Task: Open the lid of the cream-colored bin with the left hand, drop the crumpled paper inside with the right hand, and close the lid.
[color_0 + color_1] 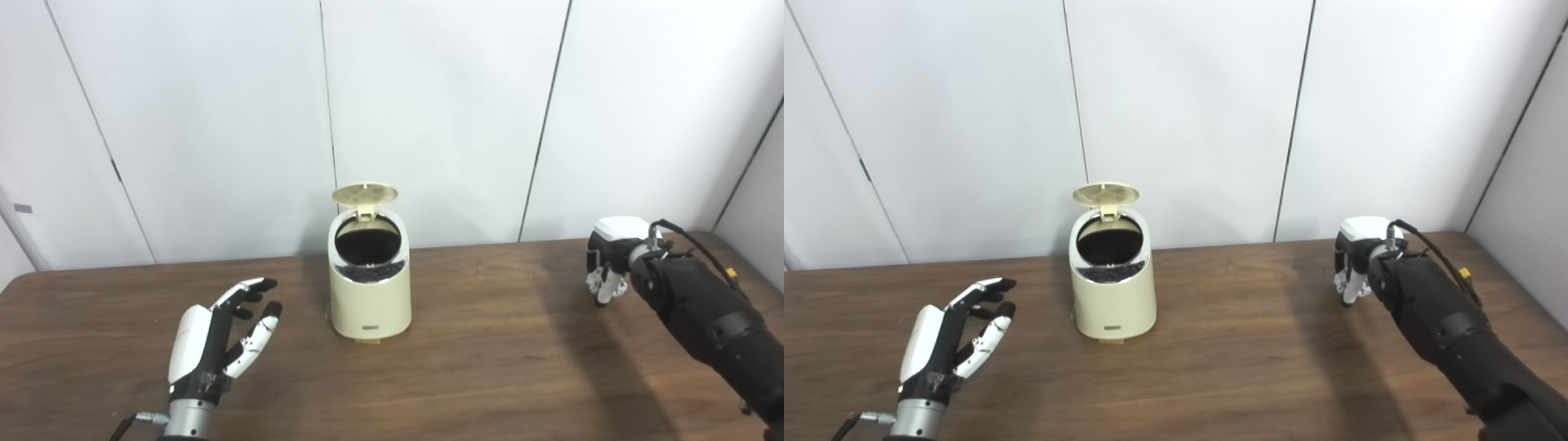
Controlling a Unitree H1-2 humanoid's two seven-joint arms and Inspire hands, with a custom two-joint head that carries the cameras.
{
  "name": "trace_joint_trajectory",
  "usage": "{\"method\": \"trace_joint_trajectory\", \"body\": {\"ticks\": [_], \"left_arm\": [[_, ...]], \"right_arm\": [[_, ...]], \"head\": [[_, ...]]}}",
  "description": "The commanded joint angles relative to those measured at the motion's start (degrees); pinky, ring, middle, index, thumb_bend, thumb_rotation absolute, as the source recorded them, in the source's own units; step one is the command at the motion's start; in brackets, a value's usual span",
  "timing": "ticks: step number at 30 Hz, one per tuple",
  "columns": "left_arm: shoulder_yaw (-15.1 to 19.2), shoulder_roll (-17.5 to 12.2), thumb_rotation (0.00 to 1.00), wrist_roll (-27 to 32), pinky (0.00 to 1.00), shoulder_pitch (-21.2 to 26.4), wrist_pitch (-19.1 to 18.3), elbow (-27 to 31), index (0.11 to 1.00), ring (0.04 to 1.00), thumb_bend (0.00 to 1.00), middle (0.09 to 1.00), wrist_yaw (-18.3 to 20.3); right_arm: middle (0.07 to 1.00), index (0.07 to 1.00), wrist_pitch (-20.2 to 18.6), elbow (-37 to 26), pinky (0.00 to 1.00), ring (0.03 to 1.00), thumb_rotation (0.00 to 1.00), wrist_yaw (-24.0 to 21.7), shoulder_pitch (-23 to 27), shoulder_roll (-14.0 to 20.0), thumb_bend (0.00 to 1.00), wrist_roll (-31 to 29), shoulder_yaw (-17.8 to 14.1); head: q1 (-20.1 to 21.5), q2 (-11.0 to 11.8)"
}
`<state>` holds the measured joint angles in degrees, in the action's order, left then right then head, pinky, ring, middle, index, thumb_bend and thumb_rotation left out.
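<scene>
The cream-colored bin [369, 288] stands upright at the table's middle, near the back. Its round lid [364, 193] is tipped up and back on the hinge, leaving the dark opening [367, 242] uncovered. My left hand [214, 334] hovers over the table to the left of the bin, palm facing it, fingers spread and holding nothing. At the far right my right hand [609, 260] points fingers-down at the table, curled around the white crumpled paper [595, 283], which shows between the fingers.
The brown wooden table [478, 361] stretches across the view, with its back edge against white wall panels [429, 110]. My dark right forearm [704, 312] runs in from the lower right corner.
</scene>
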<state>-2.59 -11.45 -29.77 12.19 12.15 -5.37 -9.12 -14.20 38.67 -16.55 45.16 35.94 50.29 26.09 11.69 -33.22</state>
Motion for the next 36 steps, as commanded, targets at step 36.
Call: {"method": "trace_joint_trajectory", "body": {"ticks": [36], "left_arm": [[-0.5,0.3,0.85,-1.4,0.61,2.3,0.4,1.3,0.755,0.720,0.50,0.757,-1.5]], "right_arm": [[0.422,0.496,-1.2,-32.4,0.29,0.365,0.00,-18.8,5.2,2.5,0.53,0.4,-4.3]], "head": [[-0.5,0.7]]}}
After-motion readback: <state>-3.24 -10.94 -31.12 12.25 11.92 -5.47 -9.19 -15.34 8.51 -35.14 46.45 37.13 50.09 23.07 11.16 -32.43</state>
